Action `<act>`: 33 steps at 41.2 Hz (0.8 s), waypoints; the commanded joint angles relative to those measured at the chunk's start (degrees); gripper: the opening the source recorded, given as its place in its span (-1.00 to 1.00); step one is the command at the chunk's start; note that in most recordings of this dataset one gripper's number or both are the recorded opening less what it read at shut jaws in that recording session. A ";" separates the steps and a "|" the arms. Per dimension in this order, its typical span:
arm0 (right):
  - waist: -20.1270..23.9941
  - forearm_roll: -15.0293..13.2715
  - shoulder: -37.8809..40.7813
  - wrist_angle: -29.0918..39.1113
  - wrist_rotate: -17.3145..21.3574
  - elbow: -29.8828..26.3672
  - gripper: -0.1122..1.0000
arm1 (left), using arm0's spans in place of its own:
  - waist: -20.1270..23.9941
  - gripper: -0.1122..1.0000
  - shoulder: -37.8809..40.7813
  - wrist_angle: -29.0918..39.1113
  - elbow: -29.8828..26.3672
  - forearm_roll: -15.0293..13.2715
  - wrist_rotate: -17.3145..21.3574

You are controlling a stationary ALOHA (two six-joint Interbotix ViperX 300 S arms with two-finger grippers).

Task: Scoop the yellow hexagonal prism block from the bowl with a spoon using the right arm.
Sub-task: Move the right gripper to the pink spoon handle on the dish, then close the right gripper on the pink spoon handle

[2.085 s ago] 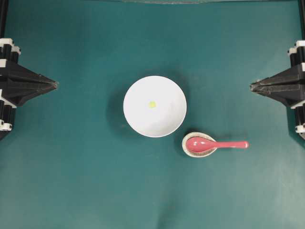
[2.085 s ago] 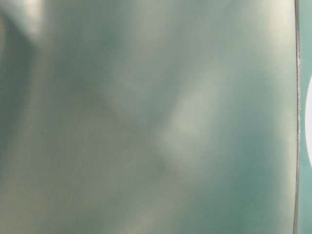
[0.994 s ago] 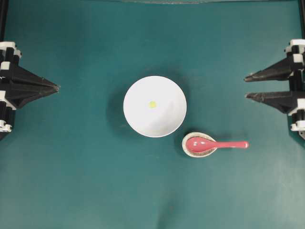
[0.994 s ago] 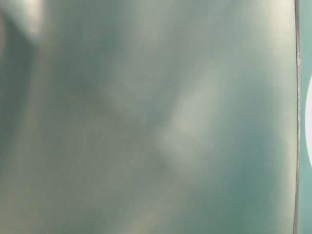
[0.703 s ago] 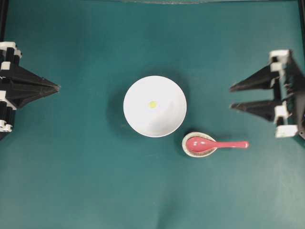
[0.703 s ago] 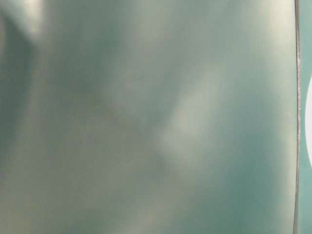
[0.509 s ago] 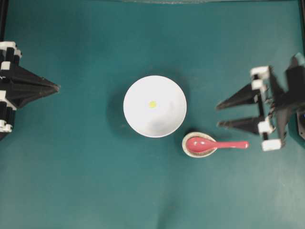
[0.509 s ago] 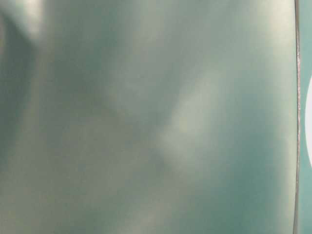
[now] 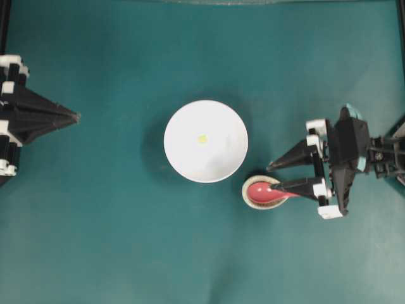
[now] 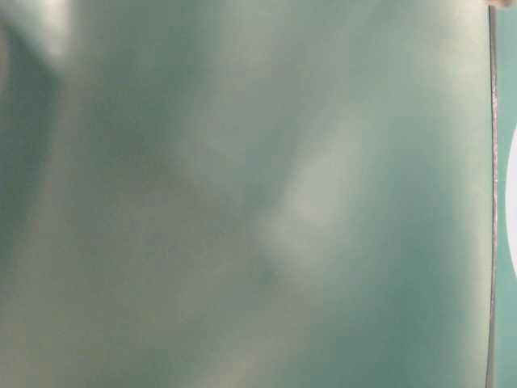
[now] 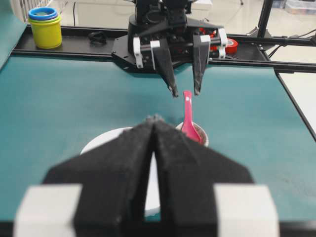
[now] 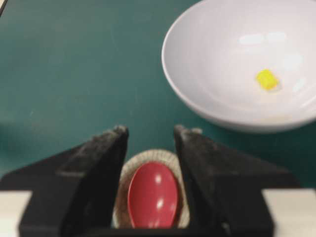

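Right pincer (image 9: pixel 274 177) spread above spoon (image 12: pixel 153 201); only right wrist view shows scoop between fingers

We see only a blurred teal-grey surface (image 10: pixel 242 202), with a thin dark line (image 10: pixel 492 194) and a white sliver (image 10: pixel 512 206) beside it.

Right gripper (image 9: pixel 274 177) spread wide, pointing left, left gripper (image 9: pixel 77 116) closed at the left edge

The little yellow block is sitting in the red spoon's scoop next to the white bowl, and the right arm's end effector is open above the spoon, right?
Not quite. The yellow block lies in the white bowl, as the right wrist view shows. The spoon has an empty scoop; the open right end effector is indeed above it.
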 commanded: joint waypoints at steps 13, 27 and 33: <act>10.02 12.22 10.11 -17.31 -0.09 4.13 0.13 | 0.00 -0.79 0.70 -0.35 -1.23 0.18 0.00; 18.28 21.18 19.51 -28.39 -0.18 5.71 0.12 | 0.00 -0.79 0.70 -0.35 -1.23 0.09 0.00; 19.51 23.12 20.39 -28.74 -0.18 7.21 0.12 | 0.00 -0.79 0.79 -0.35 -1.23 0.09 0.00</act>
